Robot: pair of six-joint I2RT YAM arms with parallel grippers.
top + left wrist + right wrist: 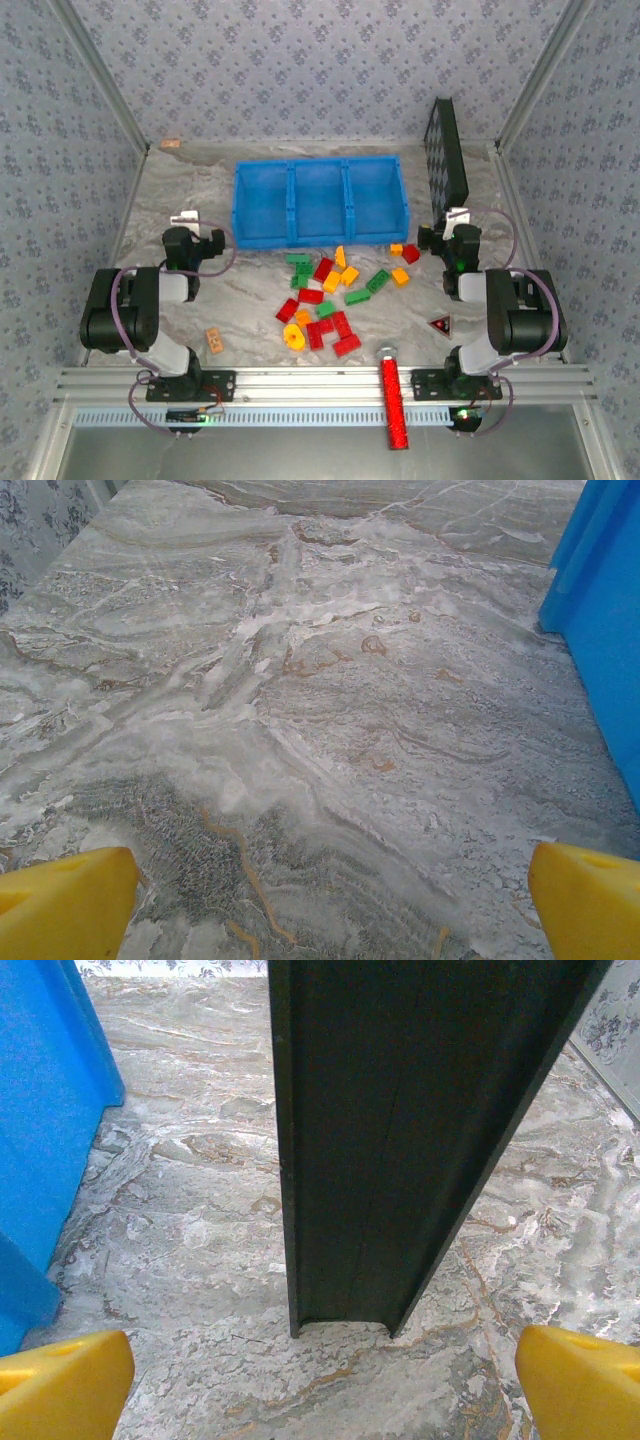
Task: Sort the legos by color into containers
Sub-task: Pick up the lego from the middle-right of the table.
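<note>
Legos [330, 295] (red, green, orange-yellow) were seen scattered loose on the table [200, 290] just in front of the blue tray [237, 205], near its middle & right compartments. L gripper [330, 905] was held wide open over bare tabletop off the tray's left end. R gripper [325, 1385] was likewise spread apart off the tray's right end, facing the black board [400, 1140] that stood upright beside the tray.
</note>
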